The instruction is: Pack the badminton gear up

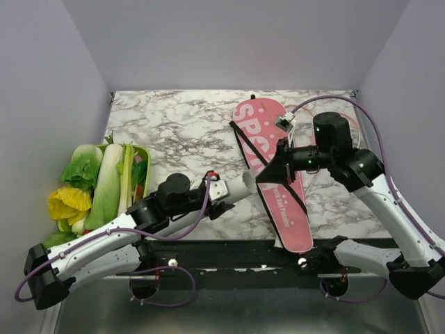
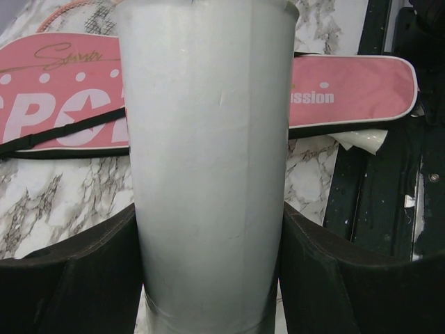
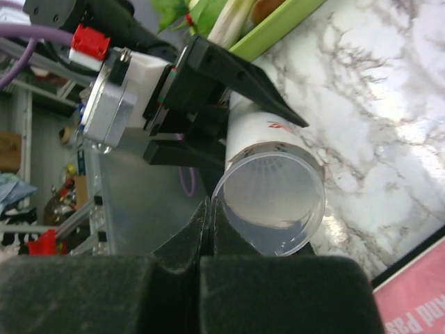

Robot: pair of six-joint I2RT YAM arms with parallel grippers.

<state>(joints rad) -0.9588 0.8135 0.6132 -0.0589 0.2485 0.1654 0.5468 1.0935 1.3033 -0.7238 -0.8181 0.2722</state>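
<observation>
Tube (image 1: 243,185): likely light, stiff, smooth and thin-walled, so crushable. Left hand (image 2: 208,236) clamps its sides, mid-surface (image 1: 181,132), left of the cover (image 1: 288,216). Grip mid-wall, not the rim. Right hand (image 3: 208,209) is closed on the clear cover's rim.

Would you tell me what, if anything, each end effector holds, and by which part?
Left end effector: the white tube, by its sides behind the open mouth. Right end effector: the clear cover, by its rim.
</observation>
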